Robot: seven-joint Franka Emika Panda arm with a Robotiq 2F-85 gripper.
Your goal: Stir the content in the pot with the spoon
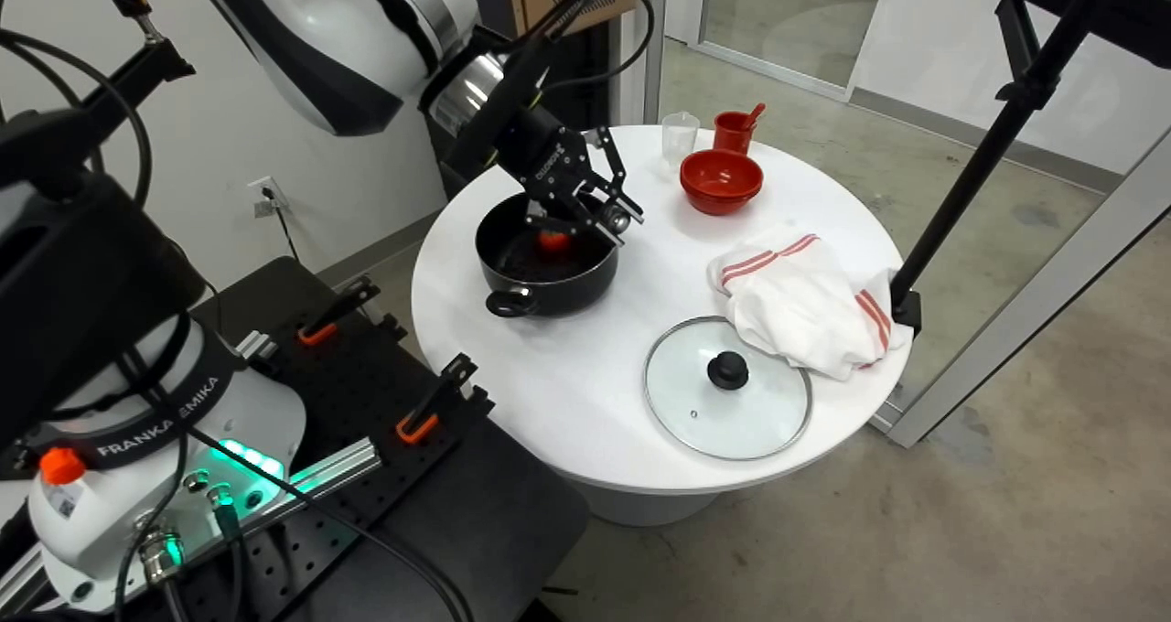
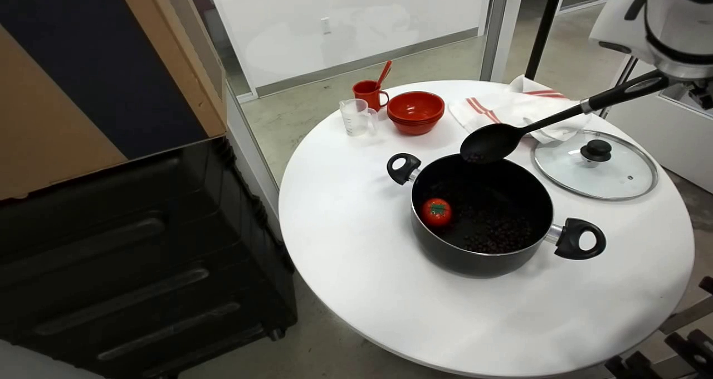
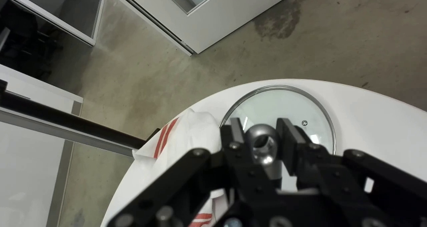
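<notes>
In an exterior view, a cardboard box (image 2: pixel 53 111) stands on a black ridged case (image 2: pixel 167 256) at far left. On the round white table (image 2: pixel 340 223), a clear measuring cup (image 2: pixel 354 117) is just beside a red mug (image 2: pixel 366 93) with a red utensil (image 2: pixel 383 74) leaning in it, then come stacked red bowls (image 2: pixel 415 113). Nearer the camera, the black pot (image 2: pixel 473 263) sits upright; a tomato (image 2: pixel 436 214) lies by its left inner wall, and small dark beans (image 2: pixel 498 232) spread over its bottom farther right. The black spoon (image 2: pixel 496 142) slants over the far rim, bowl end low; I cannot tell whether it touches. Behind its handle, a crumpled white dish towel (image 2: pixel 504 110) with red stripes meets the glass lid (image 2: pixel 604 174). Farthest right is the white robot arm (image 2: pixel 677 33); in the wrist view its gripper (image 3: pixel 262 135) pinches the spoon handle between both fingers.
</notes>
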